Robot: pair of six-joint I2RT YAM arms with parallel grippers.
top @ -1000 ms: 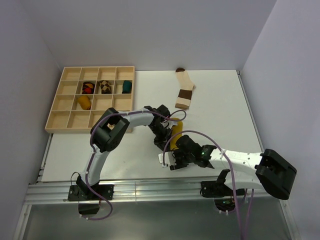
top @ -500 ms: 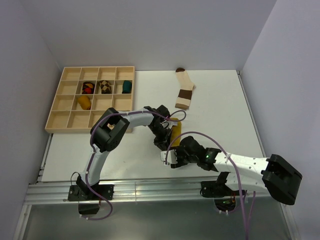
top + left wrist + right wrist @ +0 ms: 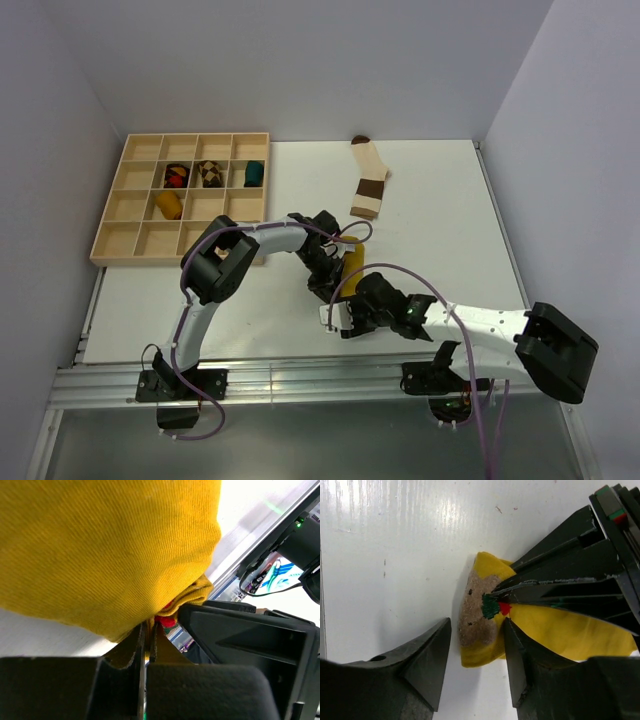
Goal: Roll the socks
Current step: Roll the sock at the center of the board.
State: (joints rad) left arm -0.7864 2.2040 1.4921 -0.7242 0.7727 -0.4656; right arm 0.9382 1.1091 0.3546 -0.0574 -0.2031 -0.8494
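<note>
Yellow sock (image 3: pixel 352 262) sits mid-table, toward near edge. Long axis roughly near-to-far, near end toward my right claw (image 3: pixel 472 665). Fine ribbed knit, soft, folded over. Its end is rounded, with fuzzy beige patch plus red and green marks. My left claw (image 3: pixel 147 641) clenched on fold of it, fabric pinched between flat black fingers. Right claw released, wedge fingers apart, sock's rounded end just ahead between them. Cream sock (image 3: pixel 370 182) flat at far side, brown toe pointing away.

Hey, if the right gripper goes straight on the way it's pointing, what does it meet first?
Probably the yellow sock: its folded end lies just ahead, between the open jaws of the right gripper, pinched by the left gripper. Depth unclear.
</note>
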